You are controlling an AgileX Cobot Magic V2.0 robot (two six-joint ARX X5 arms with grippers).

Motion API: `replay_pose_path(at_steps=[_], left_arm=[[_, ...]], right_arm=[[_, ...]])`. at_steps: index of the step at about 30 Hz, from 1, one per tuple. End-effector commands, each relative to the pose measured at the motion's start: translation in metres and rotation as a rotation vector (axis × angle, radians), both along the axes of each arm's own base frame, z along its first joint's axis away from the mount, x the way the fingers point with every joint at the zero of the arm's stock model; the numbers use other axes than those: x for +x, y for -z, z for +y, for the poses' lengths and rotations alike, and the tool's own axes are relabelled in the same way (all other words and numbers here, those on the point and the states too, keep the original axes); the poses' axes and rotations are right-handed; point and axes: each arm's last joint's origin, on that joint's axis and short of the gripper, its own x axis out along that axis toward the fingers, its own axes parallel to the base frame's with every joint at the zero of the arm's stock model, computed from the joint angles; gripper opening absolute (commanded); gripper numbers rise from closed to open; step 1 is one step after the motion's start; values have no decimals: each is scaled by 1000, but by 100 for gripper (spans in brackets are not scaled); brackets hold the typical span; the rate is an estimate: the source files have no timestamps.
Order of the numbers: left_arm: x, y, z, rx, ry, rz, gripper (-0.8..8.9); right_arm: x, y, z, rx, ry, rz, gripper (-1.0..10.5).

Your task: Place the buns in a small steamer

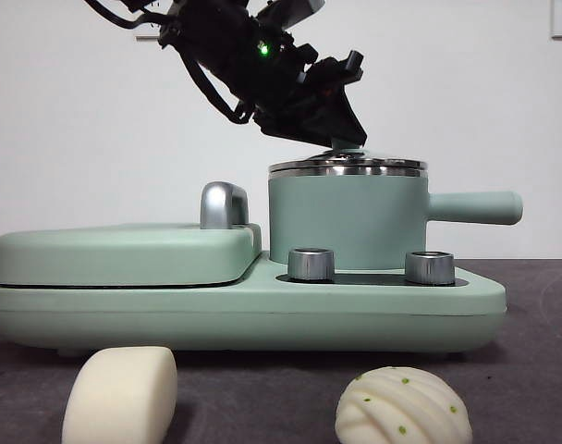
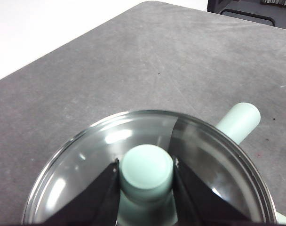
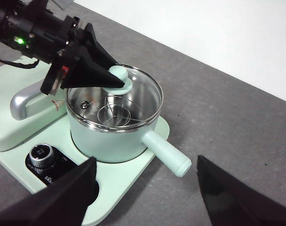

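The small steamer (image 1: 346, 217) stands on the right half of a mint-green cooker, its long handle (image 1: 475, 207) pointing right. Its glass lid (image 2: 86, 160) rests on the steel rim. My left gripper (image 1: 341, 139) comes down from above and is shut on the lid's green knob (image 2: 146, 170); it also shows in the right wrist view (image 3: 110, 77). The smooth block bun (image 1: 120, 393) and the ridged, green-specked bun (image 1: 403, 407) lie on the table in front of the cooker. My right gripper (image 3: 147, 197) is open and empty, hovering off the steamer's handle side.
The cooker base (image 1: 262, 314) carries a flat griddle cover (image 1: 124, 252) with a chrome handle (image 1: 224, 204) on its left half. Two steel dials (image 1: 311, 264) (image 1: 430, 267) sit in front of the steamer. Grey table (image 3: 237, 122) surrounds it.
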Motion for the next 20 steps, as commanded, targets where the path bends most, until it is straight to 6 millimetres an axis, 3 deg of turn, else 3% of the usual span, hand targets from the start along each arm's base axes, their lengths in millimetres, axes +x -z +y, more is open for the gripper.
replay_pose_path(at_steps=[1,13,20], left_arm=[[-4,-32,6,-55,-16,-80,7],[-42,-82,60,12,-72,4,8],[-73,-97,103,78,-148,164,11]], right_arm=[[-1,-7,0,13,1,-18,339],[-1,-7,1,13,-4,-18,339],[2,-3,12,29,-144,24,339]])
